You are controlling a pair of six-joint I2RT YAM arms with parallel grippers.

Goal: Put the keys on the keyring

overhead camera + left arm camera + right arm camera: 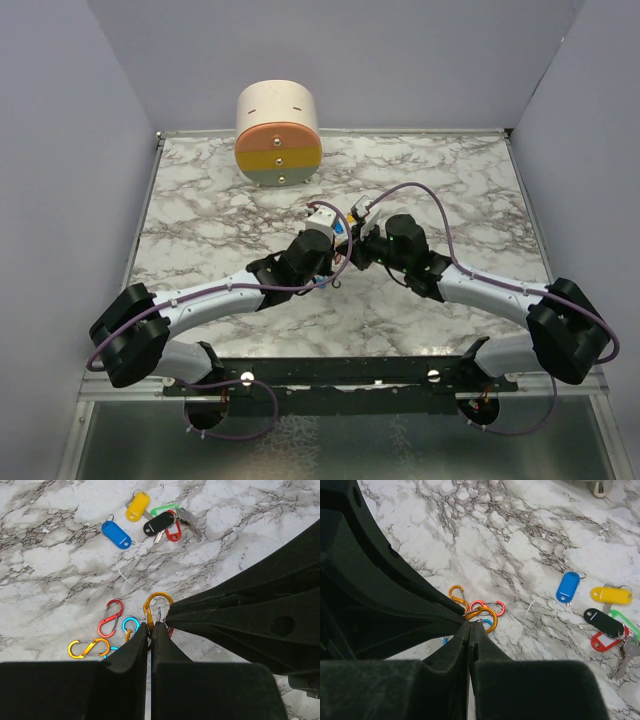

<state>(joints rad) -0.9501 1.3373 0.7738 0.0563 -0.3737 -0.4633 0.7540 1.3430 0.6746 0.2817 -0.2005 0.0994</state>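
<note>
Both grippers meet above the table's middle. My left gripper is shut on an orange oval clip. My right gripper is shut on the same orange clip from the other side, fingertips nearly touching the left's. The keys lie apart on the marble: a blue head, a yellow head, and a bunch with black, green and red heads and metal blades. They also show in the right wrist view, blue and yellow. In the top view the blue and yellow heads show between the grippers.
Loose clips lie on the marble under the grippers: red, blue and gold. A round cream box with coloured drawers stands at the back of the table. Grey walls close in the left, right and far sides.
</note>
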